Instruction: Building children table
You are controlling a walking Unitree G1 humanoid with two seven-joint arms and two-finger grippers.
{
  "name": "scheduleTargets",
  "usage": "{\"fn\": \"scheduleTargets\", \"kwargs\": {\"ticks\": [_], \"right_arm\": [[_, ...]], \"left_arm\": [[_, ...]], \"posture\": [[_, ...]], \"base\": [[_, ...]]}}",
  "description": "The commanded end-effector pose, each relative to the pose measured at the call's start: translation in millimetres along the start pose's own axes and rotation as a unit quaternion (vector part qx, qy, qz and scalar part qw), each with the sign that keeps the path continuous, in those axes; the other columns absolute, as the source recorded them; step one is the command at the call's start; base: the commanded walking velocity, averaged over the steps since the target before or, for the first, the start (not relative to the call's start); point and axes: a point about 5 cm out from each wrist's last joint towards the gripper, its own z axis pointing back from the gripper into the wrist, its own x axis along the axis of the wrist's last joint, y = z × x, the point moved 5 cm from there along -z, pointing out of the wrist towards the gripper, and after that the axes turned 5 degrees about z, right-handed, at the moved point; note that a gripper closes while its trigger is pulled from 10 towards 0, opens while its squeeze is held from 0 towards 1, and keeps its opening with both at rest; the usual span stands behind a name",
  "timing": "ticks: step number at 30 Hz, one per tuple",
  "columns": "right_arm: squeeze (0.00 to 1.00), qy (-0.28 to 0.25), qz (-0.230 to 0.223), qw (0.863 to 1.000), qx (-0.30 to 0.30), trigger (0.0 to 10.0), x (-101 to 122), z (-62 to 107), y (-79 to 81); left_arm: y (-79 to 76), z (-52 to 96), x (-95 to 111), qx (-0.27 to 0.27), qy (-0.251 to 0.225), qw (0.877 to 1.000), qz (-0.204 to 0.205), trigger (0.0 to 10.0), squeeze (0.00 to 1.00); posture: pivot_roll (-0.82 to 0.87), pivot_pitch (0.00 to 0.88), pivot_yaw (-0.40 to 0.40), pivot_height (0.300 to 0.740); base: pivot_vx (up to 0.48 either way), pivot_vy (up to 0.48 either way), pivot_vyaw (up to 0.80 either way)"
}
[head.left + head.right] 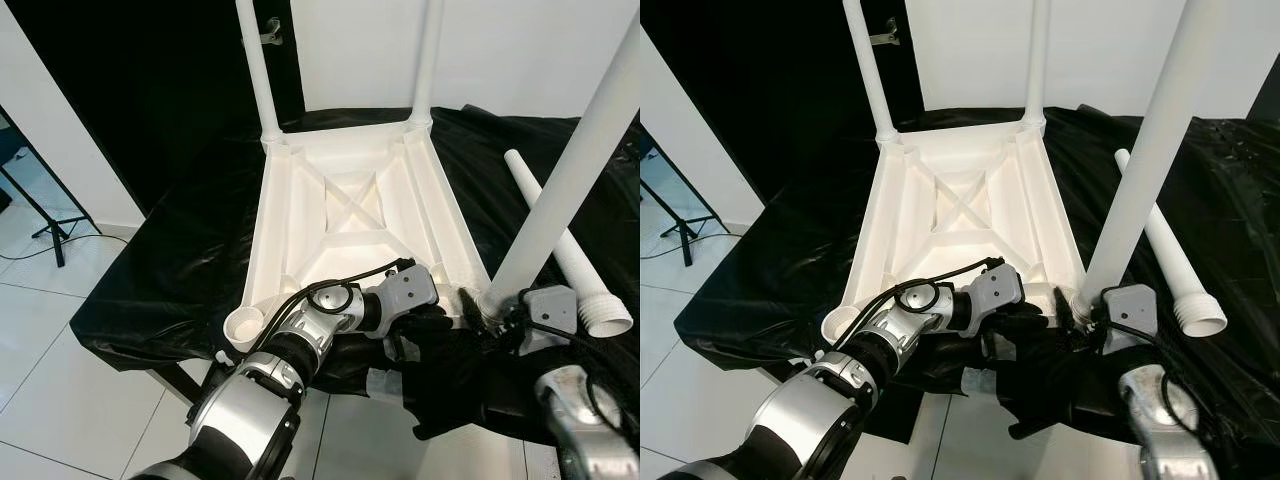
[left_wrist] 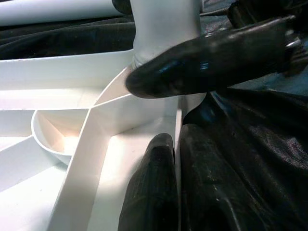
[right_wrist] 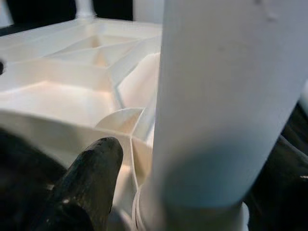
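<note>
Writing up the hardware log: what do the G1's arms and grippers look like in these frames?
Both arms are silver metal with rounded, ribbed joint housings and black rings. The left arm carries a looped black cable over a grey wrist block. The right arm has a similar grey block and thin black cabling. Left gripper and right gripper have long, glossy black fingers with rounded tips. No markings legible.

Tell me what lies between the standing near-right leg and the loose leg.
Black cloth and the right gripper's grey wrist block between near-right leg and loose leg, per the left eye view.
</note>
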Motion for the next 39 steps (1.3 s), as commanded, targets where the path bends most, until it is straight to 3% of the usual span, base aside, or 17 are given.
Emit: {"fn": "scheduleTargets", "kwargs": {"ticks": [1, 8, 9, 14, 17, 18, 19, 23, 28, 36, 37, 39], "right_arm": [[0.00, -0.001, -0.005, 0.999, 0.049, 10.0, 3, 0.4, 7.8], [0.00, 0.022, -0.005, 0.996, 0.084, 10.0, -7, 6.2, 6.3], [0.00, 0.015, -0.017, 0.996, 0.085, 0.0, -6, 5.5, 3.5], [0.00, 0.011, -0.033, 0.996, 0.082, 0.0, -6, 5.1, 0.5], [0.00, 0.012, -0.068, 0.995, 0.068, 0.0, -8, 4.5, -2.8], [0.00, 0.010, -0.124, 0.992, 0.025, 0.0, -11, 3.0, -6.0], [0.00, 0.010, -0.124, 0.992, 0.025, 0.0, -11, 3.0, -6.0], [0.00, -0.008, -0.193, 0.976, -0.099, 0.0, -10, 1.3, 0.4], [0.00, -0.041, -0.234, 0.957, -0.166, 0.0, -1, 2.0, 5.5], [0.00, -0.043, -0.197, 0.964, -0.172, 0.0, 7, -5.6, 11.2], [0.00, -0.029, -0.193, 0.966, -0.170, 7.1, 3, -6.7, 13.9], [0.00, -0.020, -0.192, 0.966, -0.170, 7.1, 0, -7.3, 15.4]], "left_arm": [[-10.1, 4.4, -51, 0.037, 0.066, 0.994, 0.073, 10.0, 0.00], [-10.0, 8.0, -56, 0.040, 0.070, 0.994, 0.077, 10.0, 0.00], [-9.8, 8.2, -57, 0.041, 0.071, 0.994, 0.077, 10.0, 0.00], [-9.8, 7.4, -56, 0.041, 0.070, 0.994, 0.077, 10.0, 0.00], [-9.3, 6.6, -54, 0.041, 0.069, 0.994, 0.076, 10.0, 0.00], [-8.3, 6.6, -53, 0.041, 0.069, 0.994, 0.075, 10.0, 0.00], [-8.3, 6.6, -53, 0.041, 0.069, 0.994, 0.075, 10.0, 0.00], [-7.3, 7.1, -53, 0.042, 0.070, 0.994, 0.073, 10.0, 0.00], [-6.0, 7.3, -52, 0.045, 0.070, 0.994, 0.072, 10.0, 0.00], [-4.8, 8.5, -52, 0.045, 0.072, 0.994, 0.070, 10.0, 0.00], [-4.6, 8.6, -52, 0.046, 0.072, 0.994, 0.071, 10.0, 0.00], [-4.5, 8.6, -52, 0.046, 0.072, 0.994, 0.071, 10.0, 0.00]], "posture": [[0.03, 0.000, 0.066, 0.740], [0.04, 0.000, 0.062, 0.740], [0.04, 0.000, 0.063, 0.740], [0.04, 0.000, 0.063, 0.740], [0.04, 0.000, 0.067, 0.740], [0.03, 0.000, 0.068, 0.740], [0.03, 0.000, 0.068, 0.740], [0.04, 0.000, 0.066, 0.740], [0.05, 0.000, 0.063, 0.740], [0.04, 0.000, 0.067, 0.740], [0.04, 0.000, 0.069, 0.740], [0.04, 0.000, 0.069, 0.740]], "base": [[0.000, 0.000, 0.00], [0.000, 0.000, 0.00], [0.000, 0.000, 0.00], [0.000, 0.000, 0.00], [0.000, 0.000, 0.00], [0.000, 0.000, 0.00], [0.000, 0.000, 0.00], [0.000, 0.000, 0.00], [0.000, 0.000, 0.00], [0.000, 0.000, 0.00], [0.000, 0.000, 0.00], [0.000, 0.000, 0.00]]}}
